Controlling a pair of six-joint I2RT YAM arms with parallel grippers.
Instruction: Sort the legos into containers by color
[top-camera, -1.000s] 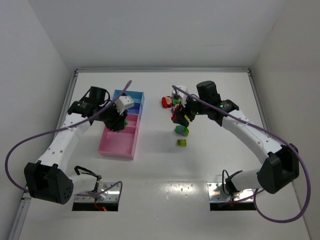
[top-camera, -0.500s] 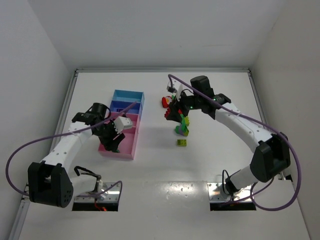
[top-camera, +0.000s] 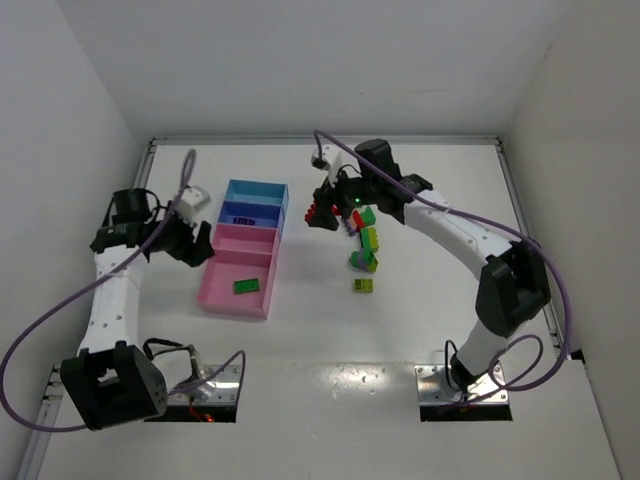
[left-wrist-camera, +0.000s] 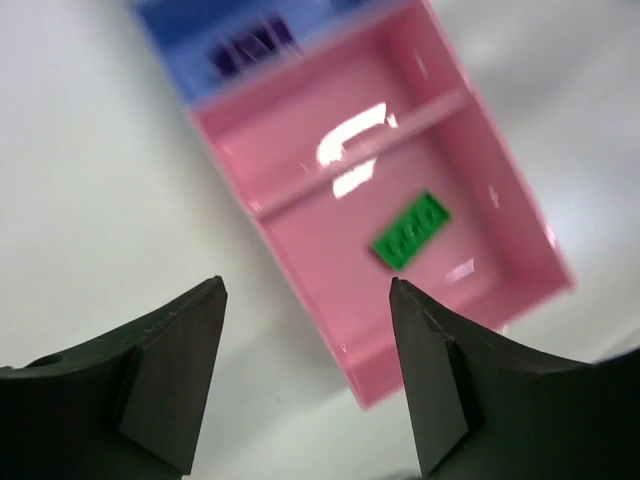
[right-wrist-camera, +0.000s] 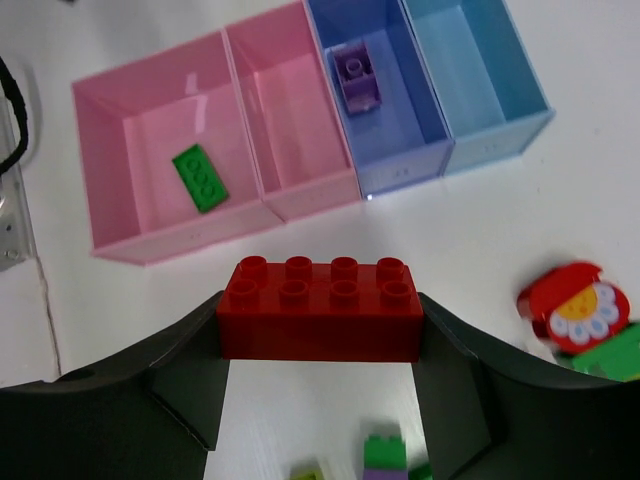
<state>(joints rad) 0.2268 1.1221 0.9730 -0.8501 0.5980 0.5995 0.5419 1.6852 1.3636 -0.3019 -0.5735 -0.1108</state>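
The right tool (right-wrist-camera: 320, 345) is clamped on a red brick (right-wrist-camera: 320, 300), held above the desk (right-wrist-camera: 600, 190) between the containers (right-wrist-camera: 310, 200) and the loose legos (top-camera: 363, 245). The left tool (left-wrist-camera: 305, 370) hangs beside the containers, fingers apart and empty. A green brick (left-wrist-camera: 410, 231) lies flat in the end pink compartment, and a purple brick (right-wrist-camera: 356, 72) sits in the darker blue one.
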